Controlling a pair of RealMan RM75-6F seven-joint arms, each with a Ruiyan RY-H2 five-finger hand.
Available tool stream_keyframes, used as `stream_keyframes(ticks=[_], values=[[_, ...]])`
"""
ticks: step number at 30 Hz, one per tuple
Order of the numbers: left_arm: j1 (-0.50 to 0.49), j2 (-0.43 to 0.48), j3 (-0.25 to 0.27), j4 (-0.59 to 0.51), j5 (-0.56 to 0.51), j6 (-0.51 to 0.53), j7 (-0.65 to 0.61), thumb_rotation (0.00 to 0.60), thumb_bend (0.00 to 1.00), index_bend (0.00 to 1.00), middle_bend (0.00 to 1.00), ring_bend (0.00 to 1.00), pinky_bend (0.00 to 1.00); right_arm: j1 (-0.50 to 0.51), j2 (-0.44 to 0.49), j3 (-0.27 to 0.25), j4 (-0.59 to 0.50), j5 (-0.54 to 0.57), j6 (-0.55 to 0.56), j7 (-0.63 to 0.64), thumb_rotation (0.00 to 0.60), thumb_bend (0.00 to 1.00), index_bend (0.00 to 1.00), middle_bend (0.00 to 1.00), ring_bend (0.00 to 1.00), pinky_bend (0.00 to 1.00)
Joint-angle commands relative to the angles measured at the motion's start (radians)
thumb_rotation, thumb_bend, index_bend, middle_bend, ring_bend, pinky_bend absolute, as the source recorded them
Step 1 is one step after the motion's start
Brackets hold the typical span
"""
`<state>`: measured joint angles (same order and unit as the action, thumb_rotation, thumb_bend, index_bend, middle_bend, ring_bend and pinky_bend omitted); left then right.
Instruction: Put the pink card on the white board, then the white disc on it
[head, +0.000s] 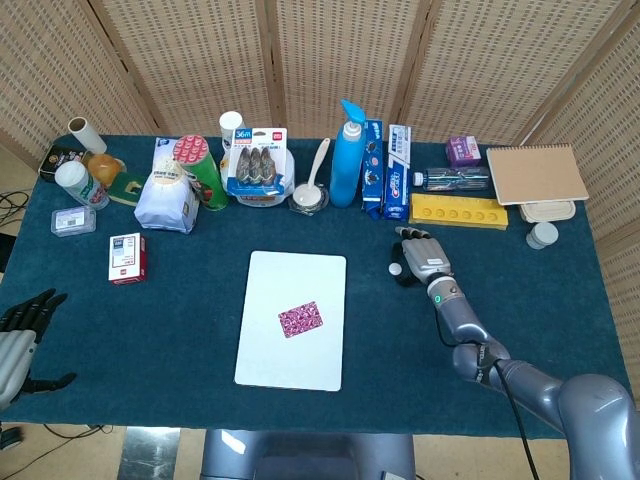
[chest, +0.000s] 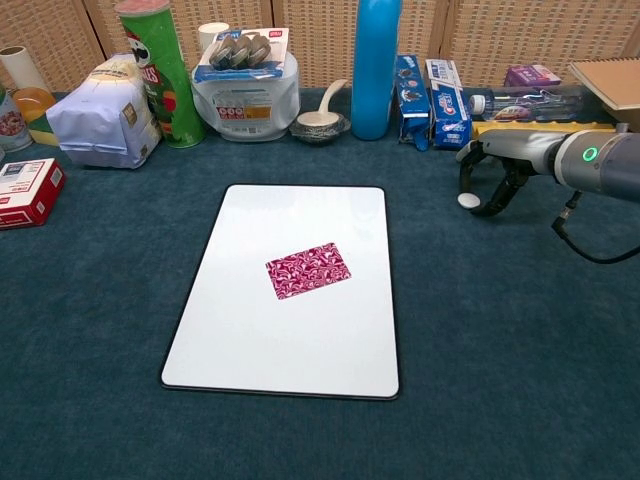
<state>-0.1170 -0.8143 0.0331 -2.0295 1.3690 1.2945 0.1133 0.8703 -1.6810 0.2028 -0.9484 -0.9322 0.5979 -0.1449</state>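
The pink patterned card (head: 300, 319) (chest: 308, 270) lies flat near the middle of the white board (head: 295, 275) (chest: 300, 215). The small white disc (head: 396, 268) (chest: 467, 200) lies on the blue cloth to the right of the board. My right hand (head: 420, 256) (chest: 497, 172) arches over it with fingers pointing down. The fingertips stand at the disc's left and back edge and the thumb just to its right, with a small gap. My left hand (head: 20, 335) hangs open off the table's left front corner, seen only in the head view.
A row of items lines the back: chip can (chest: 160, 70), white bag (chest: 100, 115), plastic tub (chest: 245, 100), bowl with spoon (chest: 320, 122), blue bottle (chest: 376, 65), toothpaste boxes (chest: 435, 90), yellow tray (head: 458, 211), notebook (head: 535, 173). A red-white box (head: 127, 258) sits left.
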Motion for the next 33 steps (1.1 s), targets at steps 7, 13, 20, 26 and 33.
stream_keyframes(ticks=[7, 13, 20, 26, 33], values=[[0.001, 0.002, 0.002, 0.001, 0.007, 0.001, -0.004, 0.600, 0.08, 0.00, 0.00, 0.00, 0.05, -0.016, 0.039, 0.000, -0.079, -0.040, 0.030, 0.014, 0.600, 0.36, 0.46, 0.10, 0.09, 0.11], [0.004, 0.005, 0.005, 0.002, 0.017, 0.006, -0.015, 0.600, 0.08, 0.00, 0.00, 0.00, 0.05, -0.028, 0.075, -0.003, -0.159, -0.064, 0.057, 0.012, 0.600, 0.36, 0.46, 0.10, 0.09, 0.11], [0.005, 0.015, 0.009, 0.008, 0.038, 0.004, -0.042, 0.600, 0.08, 0.00, 0.00, 0.00, 0.05, -0.038, 0.135, -0.006, -0.324, -0.095, 0.111, -0.015, 0.600, 0.37, 0.46, 0.10, 0.09, 0.14], [0.009, 0.026, 0.013, 0.015, 0.059, 0.008, -0.075, 0.600, 0.08, 0.00, 0.00, 0.00, 0.05, -0.028, 0.154, -0.008, -0.457, -0.092, 0.158, -0.087, 0.600, 0.37, 0.46, 0.11, 0.09, 0.14], [0.008, 0.039, 0.017, 0.028, 0.080, 0.004, -0.119, 0.600, 0.08, 0.00, 0.00, 0.00, 0.05, 0.010, 0.121, -0.008, -0.580, -0.037, 0.202, -0.199, 0.600, 0.38, 0.47, 0.11, 0.09, 0.14]])
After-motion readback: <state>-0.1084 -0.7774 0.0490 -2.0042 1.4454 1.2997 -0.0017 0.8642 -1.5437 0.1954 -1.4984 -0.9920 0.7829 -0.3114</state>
